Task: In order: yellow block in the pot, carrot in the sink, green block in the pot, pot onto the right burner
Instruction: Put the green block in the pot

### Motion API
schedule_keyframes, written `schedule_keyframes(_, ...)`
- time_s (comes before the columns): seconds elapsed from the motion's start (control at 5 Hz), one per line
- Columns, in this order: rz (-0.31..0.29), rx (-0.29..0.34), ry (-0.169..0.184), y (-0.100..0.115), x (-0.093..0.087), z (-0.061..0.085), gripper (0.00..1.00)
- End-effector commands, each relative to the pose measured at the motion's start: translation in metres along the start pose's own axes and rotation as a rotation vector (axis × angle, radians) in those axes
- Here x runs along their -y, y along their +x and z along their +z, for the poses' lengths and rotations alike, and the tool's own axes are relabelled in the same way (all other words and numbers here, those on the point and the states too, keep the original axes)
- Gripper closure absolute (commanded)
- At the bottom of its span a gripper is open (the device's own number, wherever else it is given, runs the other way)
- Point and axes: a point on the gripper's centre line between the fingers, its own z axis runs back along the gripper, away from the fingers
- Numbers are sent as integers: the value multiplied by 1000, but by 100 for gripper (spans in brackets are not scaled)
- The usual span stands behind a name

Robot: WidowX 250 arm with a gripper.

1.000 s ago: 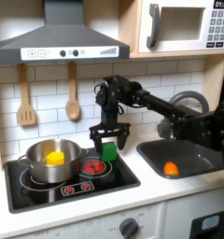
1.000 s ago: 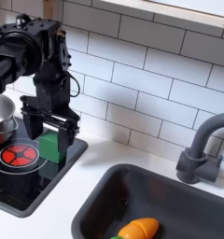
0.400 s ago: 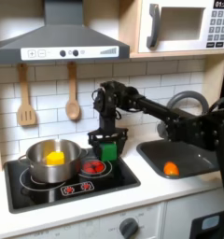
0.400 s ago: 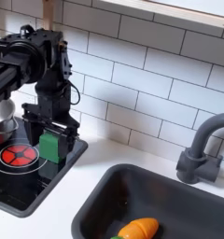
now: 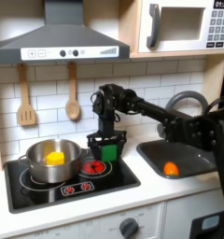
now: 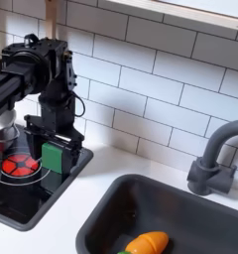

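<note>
Since a second ago the gripper has shifted toward the pot and sits a touch lower, its fingers clenched on the green block, which it holds just over the back corner of the black cooktop beside the red burner. Nearest in the second exterior view: the carrot lies in the dark sink, green end toward the second exterior view's left. In the first exterior view it shows as an orange spot low in the basin. Further along, the pot stands on the burner at the first exterior view's left, the yellow block inside it. Behind, the arched faucet rises at the tiled wall; two wooden utensils hang under the range hood.
</note>
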Motion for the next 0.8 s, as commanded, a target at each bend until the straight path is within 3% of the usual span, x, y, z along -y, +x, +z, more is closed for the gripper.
schedule_keyframes(0.0, -8, 4, 5, 1, 1, -2, 0)
schedule_keyframes(0.6, -14, 12, 13, -1, 1, -6, 0)
